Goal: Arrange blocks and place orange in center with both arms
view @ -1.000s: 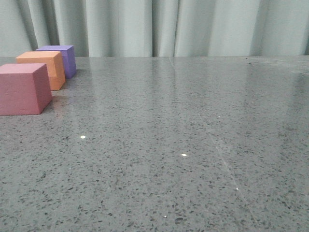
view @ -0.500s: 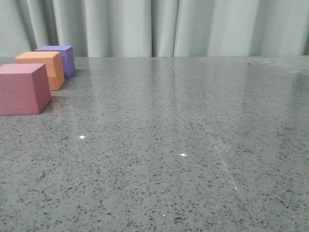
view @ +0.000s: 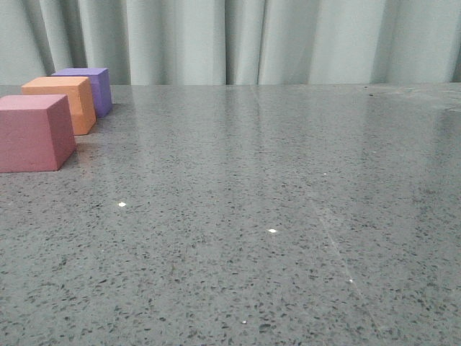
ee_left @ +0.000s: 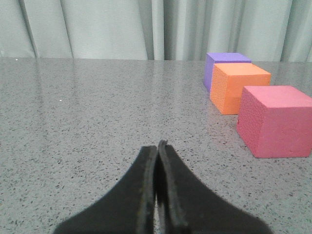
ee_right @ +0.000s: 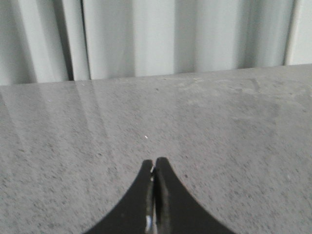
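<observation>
I'm seeing pink [view: 32,133], orange [view: 61,103], purple [view: 88,88] cubes sitting in a row w/ both grippers, L [ee_left: 157,146] & R [ee_right: 154,163], clenched empty.

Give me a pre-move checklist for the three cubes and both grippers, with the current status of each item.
1. Orange cube sits between the pink-red cube and the purple cube: ok.
2. All three cubes rest flat on the table: ok.
3. Left gripper empty, jaws shut: ok.
4. Right gripper empty, jaws shut: ok.
5. Jaws opened for a grasp: not ok.
6. Cubes touching or slightly apart: cannot tell.
</observation>
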`<control>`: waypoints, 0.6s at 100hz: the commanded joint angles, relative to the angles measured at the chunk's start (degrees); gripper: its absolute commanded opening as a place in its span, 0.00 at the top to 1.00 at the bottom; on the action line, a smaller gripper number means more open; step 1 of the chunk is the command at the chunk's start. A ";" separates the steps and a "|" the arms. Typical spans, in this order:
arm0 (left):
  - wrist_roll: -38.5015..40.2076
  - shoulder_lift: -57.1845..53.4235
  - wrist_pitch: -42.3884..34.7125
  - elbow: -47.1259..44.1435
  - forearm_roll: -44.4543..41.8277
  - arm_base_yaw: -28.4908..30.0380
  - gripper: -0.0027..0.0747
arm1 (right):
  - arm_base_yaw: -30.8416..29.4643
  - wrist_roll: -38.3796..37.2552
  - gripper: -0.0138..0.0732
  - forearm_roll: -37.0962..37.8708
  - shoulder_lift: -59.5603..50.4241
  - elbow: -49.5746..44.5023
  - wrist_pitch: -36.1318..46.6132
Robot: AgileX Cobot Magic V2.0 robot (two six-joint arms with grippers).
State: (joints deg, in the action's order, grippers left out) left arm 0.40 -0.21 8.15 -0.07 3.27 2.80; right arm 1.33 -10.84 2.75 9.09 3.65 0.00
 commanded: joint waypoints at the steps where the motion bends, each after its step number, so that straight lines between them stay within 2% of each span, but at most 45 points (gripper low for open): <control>1: 0.67 -1.91 -4.27 -1.10 -0.01 0.11 0.99 | -1.15 0.90 0.97 1.03 -2.62 -1.21 4.67; 16: 0.67 -1.91 -4.27 -1.10 -0.01 0.11 0.99 | -1.66 0.90 0.97 1.03 -8.48 -5.02 4.43; 23: 0.67 -1.91 -4.27 -1.10 -0.01 0.11 0.99 | -1.69 0.90 0.97 1.22 -11.46 -4.94 1.24; 60: 0.67 -1.91 -4.14 -1.10 -0.01 0.11 0.99 | -1.97 0.90 0.97 1.38 -11.17 -4.94 0.31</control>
State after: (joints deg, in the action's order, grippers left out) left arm 0.40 -0.21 8.23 -0.07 3.27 2.80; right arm -0.28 -10.50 3.32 -0.61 -1.59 -3.60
